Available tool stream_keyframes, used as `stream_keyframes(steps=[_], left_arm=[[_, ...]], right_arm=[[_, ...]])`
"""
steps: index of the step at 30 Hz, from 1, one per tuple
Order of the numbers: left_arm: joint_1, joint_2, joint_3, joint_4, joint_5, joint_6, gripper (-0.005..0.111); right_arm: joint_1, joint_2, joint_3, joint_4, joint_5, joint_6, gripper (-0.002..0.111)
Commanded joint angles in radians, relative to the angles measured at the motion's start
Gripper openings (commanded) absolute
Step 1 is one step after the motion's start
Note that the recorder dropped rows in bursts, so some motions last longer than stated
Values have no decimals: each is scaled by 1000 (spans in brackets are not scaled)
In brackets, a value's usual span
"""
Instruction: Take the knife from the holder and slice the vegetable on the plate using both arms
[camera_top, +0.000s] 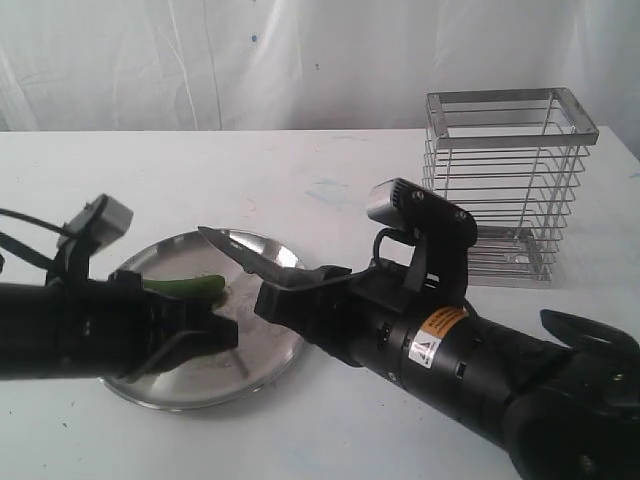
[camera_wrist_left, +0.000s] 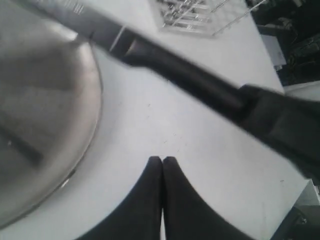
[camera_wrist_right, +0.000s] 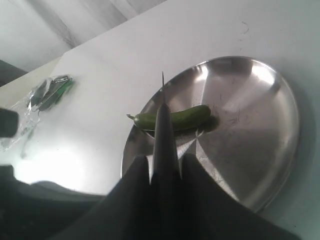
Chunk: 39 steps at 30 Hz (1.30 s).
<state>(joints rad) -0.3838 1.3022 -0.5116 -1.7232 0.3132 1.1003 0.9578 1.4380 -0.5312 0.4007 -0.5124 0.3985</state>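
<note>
My right pincer (camera_wrist_right: 165, 167) clamps the knife (camera_top: 240, 250) — already out of the holder (camera_top: 510, 180) at the plate's two o'clock — with its blade poised over the uncut vegetable (camera_wrist_right: 186, 118) on the plate (camera_wrist_right: 250, 115). My left pincer (camera_wrist_left: 162, 162) is pressed shut and empty, not yet steadying it. Slicing remains.

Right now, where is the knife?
In the exterior view the knife sits centre-left, gripped in the right tool, its blade reaching out over the plate and above the vegetable; the holder stands behind to the right.
</note>
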Motion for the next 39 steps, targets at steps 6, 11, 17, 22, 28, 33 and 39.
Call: stream_keyframes(steps=[6, 11, 17, 22, 28, 33, 39], left_arm=[[0, 111, -21, -21, 46, -28, 0], [0, 149, -83, -21, 102, -25, 0], [0, 154, -101, -21, 69, -1, 0], [0, 154, -101, -21, 53, 5, 0], [0, 154, -101, -21, 46, 31, 0], [0, 154, -101, -21, 46, 31, 0], [4, 128, -135, -21, 23, 52, 0]], right_arm=[[-1, 0, -5, -69, 10, 32, 0], [1, 0, -5, -82, 53, 34, 0], [1, 0, -5, -82, 117, 34, 0], [1, 0, -5, -82, 159, 34, 0], [1, 0, -5, -82, 208, 34, 0], [1, 0, -5, -82, 198, 23, 0], [-1, 47, -5, -82, 103, 23, 0]])
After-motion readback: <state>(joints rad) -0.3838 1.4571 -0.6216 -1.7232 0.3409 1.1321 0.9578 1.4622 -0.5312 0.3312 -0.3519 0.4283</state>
